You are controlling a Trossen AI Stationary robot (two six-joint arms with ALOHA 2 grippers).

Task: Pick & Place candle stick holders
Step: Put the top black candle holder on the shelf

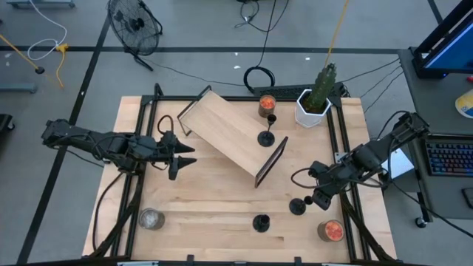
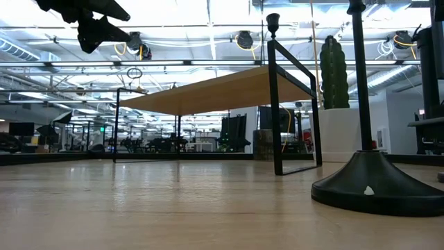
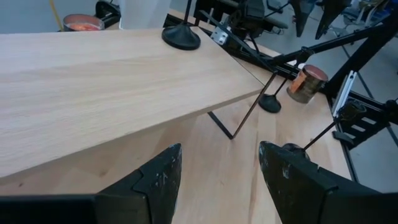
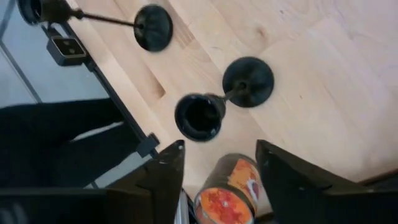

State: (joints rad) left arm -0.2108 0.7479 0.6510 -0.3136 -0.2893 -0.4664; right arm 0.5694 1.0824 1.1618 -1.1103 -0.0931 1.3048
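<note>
- Closest to the low camera stands one of the candle stick holders [image 2: 378,182], with its broad black base on the table [image 1: 222,214] and its thin stem going straight up.
- We count three holders from above: one on the wooden shelf [image 1: 229,137] near its far end, so this looks already placed.
- Two holders seem left on the table top: one at the near edge [image 1: 261,222], and one [image 1: 297,206] just beside our right gripper [image 1: 319,198].
- Our right gripper has its fingers apart and carries nothing; in its wrist view a holder [image 4: 247,82] stands upright beyond the fingers, beside an orange jar [image 4: 227,198].
- Our left gripper [image 1: 177,157] waits near the shelf's left side, fingers apart and empty.
- We judge the task about a third done.
</note>
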